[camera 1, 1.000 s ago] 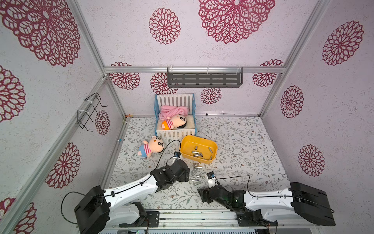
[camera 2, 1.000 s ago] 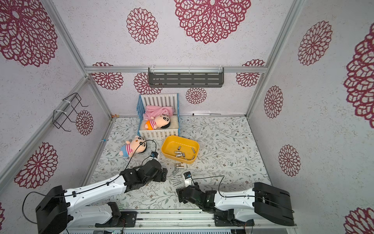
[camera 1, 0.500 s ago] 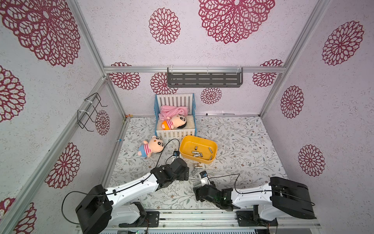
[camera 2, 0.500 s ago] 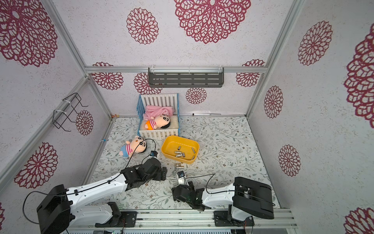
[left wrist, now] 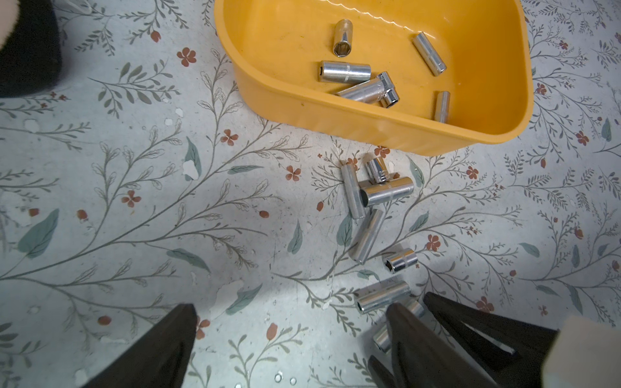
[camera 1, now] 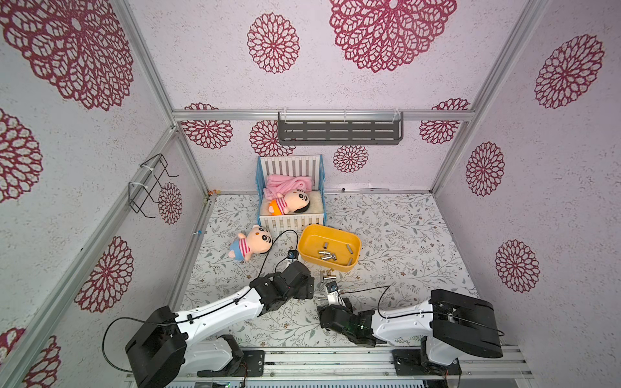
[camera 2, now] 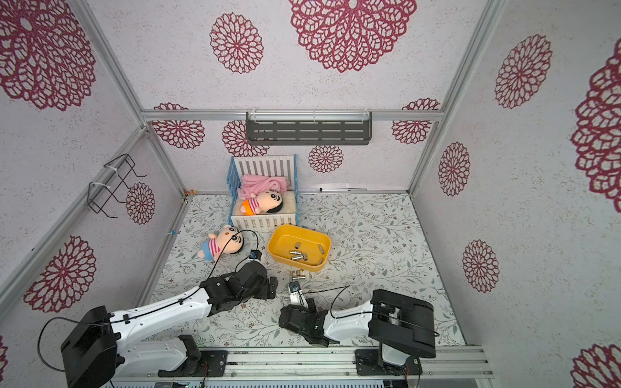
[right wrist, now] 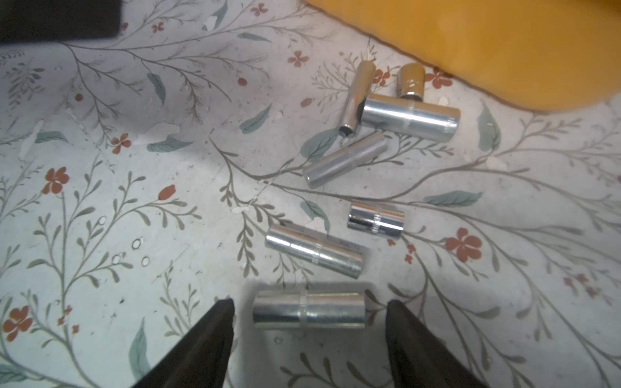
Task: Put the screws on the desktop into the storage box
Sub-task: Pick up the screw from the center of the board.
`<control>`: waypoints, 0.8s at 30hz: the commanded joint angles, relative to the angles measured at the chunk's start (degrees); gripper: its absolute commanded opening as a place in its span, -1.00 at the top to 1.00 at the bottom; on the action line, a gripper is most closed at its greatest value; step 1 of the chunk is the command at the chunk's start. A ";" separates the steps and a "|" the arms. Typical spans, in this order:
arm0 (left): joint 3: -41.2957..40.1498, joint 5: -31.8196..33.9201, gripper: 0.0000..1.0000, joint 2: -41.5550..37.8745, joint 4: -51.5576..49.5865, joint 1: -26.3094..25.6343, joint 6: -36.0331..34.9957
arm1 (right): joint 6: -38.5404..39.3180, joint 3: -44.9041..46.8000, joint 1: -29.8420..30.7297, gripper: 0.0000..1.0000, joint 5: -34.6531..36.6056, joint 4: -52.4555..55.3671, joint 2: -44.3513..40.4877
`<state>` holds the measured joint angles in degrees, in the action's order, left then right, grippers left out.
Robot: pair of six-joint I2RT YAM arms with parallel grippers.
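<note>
The yellow storage box (camera 1: 330, 231) stands mid-desktop (camera 1: 403, 242) with several silver screws (left wrist: 346, 71) inside. Several more screws (right wrist: 408, 117) lie loose on the desktop in front of it, seen in both top views (camera 2: 297, 276). My right gripper (right wrist: 309, 301) is open and low over the desktop. One screw (right wrist: 309, 309) lies lengthwise between its fingertips, with a small gap at each end. My left gripper (left wrist: 290, 305) is open just left of the loose screws, over bare desktop. In the left wrist view one of its fingers (left wrist: 403, 329) partly hides that screw.
A white-and-blue crib (camera 1: 292, 221) holding a plush doll (camera 1: 292, 205) stands behind the box. A second doll (camera 1: 250, 244) lies left of the box. A grey shelf (camera 1: 339, 131) hangs on the back wall and a wire rack (camera 1: 148, 184) on the left wall.
My right arm has swung left and lowered onto the nearest loose screw, and its jaws have narrowed around it. The left arm has barely moved.
</note>
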<state>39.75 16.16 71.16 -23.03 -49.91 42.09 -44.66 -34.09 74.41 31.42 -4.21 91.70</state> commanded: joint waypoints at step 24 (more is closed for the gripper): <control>0.15 0.24 -0.84 0.32 1.32 0.48 0.82 | -1.63 -5.11 2.67 -0.07 5.21 7.26 5.00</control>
<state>39.68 16.19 71.33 -22.98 -49.91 42.33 -45.19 -38.76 76.69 36.27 -0.47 96.44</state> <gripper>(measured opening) 0.919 0.547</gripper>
